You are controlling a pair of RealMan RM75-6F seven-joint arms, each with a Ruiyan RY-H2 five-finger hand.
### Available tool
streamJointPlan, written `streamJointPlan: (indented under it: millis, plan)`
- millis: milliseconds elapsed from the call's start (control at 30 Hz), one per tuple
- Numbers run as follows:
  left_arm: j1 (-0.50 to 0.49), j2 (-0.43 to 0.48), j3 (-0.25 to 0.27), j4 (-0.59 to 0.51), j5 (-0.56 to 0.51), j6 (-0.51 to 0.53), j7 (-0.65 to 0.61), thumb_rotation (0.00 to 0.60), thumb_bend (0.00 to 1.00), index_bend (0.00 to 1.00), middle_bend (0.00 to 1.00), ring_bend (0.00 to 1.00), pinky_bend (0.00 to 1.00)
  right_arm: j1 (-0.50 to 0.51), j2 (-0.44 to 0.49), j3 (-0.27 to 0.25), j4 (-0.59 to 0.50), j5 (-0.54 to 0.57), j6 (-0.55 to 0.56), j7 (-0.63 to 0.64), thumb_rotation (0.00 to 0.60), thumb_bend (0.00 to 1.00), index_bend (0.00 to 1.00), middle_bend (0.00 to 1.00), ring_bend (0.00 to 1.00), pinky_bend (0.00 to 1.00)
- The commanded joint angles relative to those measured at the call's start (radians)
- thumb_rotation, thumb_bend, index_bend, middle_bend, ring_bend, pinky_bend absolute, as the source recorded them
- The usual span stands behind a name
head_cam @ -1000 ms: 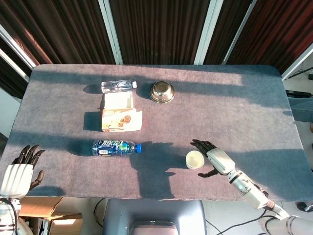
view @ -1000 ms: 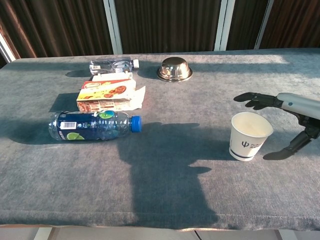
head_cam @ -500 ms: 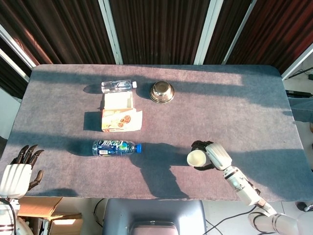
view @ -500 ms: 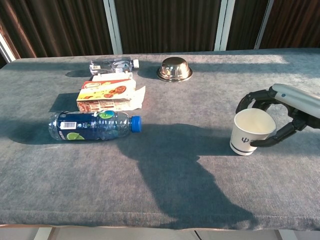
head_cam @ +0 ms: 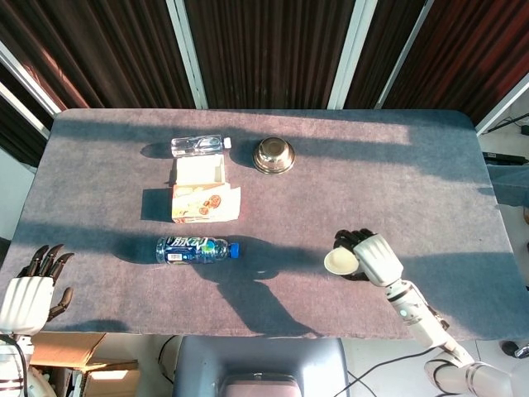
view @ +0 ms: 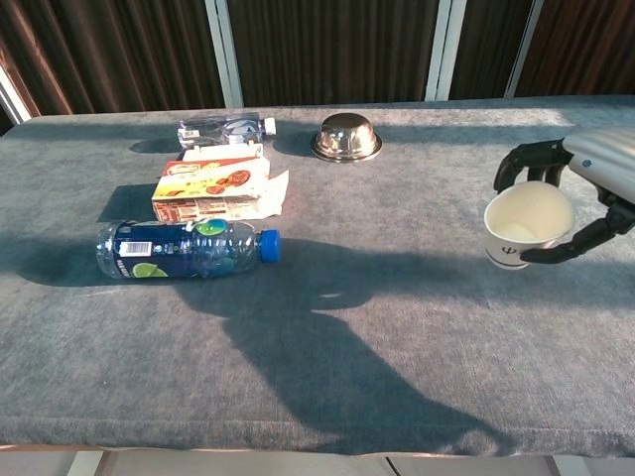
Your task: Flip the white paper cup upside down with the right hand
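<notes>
My right hand (head_cam: pixel 376 256) (view: pixel 585 188) grips the white paper cup (head_cam: pixel 340 262) (view: pixel 524 226), its dark fingers wrapped around the cup's wall. The cup is lifted off the grey table (head_cam: pixel 397 190) and tilted, its open mouth turned up and toward the left. A small dark logo shows on its side in the chest view. My left hand (head_cam: pixel 31 289) hangs off the table's near left corner, fingers apart, holding nothing; only the head view shows it.
A blue-labelled bottle (head_cam: pixel 197 249) (view: pixel 186 248) lies on its side left of centre. Behind it sit an opened snack box (head_cam: pixel 201 189) (view: pixel 218 190), a clear bottle (head_cam: pixel 198 145) (view: pixel 224 130) on its side, and an upturned steel bowl (head_cam: pixel 274 155) (view: pixel 346 137).
My right hand closed around the cup, then raised it off the table and tilted it. The arm's shadow shifted across the cloth. The left hand stayed still.
</notes>
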Motion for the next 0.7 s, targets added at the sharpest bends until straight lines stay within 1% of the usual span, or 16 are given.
streamJointPlan:
  millis: [33,133,233,300,433,500,567,667,700]
  plan:
    - [0.0,-0.001,0.0,0.0,-0.001,-0.002,0.002,0.6,0.39,0.23,0.11,0.08,0.39,-0.013,0.114,0.013,-0.16,-0.024,-0.008,-0.564,0.6,0.27,0.59,0.47,0.51,0.58]
    - [-0.002,-0.002,-0.001,-0.001,-0.005,-0.005,0.005,0.6,0.39,0.23,0.11,0.08,0.39,-0.015,0.139,0.02,-0.226,0.019,-0.075,-0.769,0.6,0.27,0.6,0.47,0.5,0.58]
    - [-0.002,-0.002,-0.001,-0.002,-0.009,-0.009,0.008,0.6,0.39,0.23,0.11,0.08,0.39,-0.011,0.154,0.028,-0.285,0.089,-0.16,-0.889,0.6,0.27,0.6,0.47,0.49,0.58]
    - [-0.002,-0.002,-0.001,-0.003,-0.01,-0.008,0.009,0.6,0.39,0.23,0.11,0.08,0.39,-0.005,0.158,0.033,-0.312,0.137,-0.211,-0.922,0.6,0.27,0.59,0.47,0.48,0.57]
    - [-0.001,-0.001,-0.003,-0.003,-0.014,-0.006,0.007,0.6,0.39,0.23,0.11,0.08,0.39,0.009,0.148,0.043,-0.318,0.205,-0.275,-0.929,0.6,0.27,0.56,0.47,0.46,0.55]
    - [-0.001,-0.001,-0.004,-0.002,-0.016,-0.007,0.007,0.6,0.39,0.23,0.11,0.08,0.39,0.013,0.14,0.044,-0.309,0.218,-0.287,-0.915,0.6,0.27,0.55,0.46,0.45,0.55]
    - [-0.002,-0.001,-0.005,-0.002,-0.019,-0.01,0.008,0.6,0.39,0.23,0.11,0.08,0.39,0.018,0.131,0.045,-0.3,0.232,-0.301,-0.874,0.6,0.27,0.53,0.46,0.43,0.54]
    - [-0.004,0.0,-0.004,-0.002,-0.023,-0.016,0.011,0.6,0.39,0.23,0.11,0.08,0.39,0.023,0.127,0.044,-0.285,0.236,-0.308,-0.809,0.6,0.27,0.45,0.42,0.38,0.5]
    - [-0.004,0.0,-0.004,-0.002,-0.024,-0.017,0.013,0.6,0.39,0.23,0.11,0.08,0.39,0.024,0.126,0.043,-0.281,0.234,-0.307,-0.791,0.6,0.27,0.41,0.38,0.35,0.47]
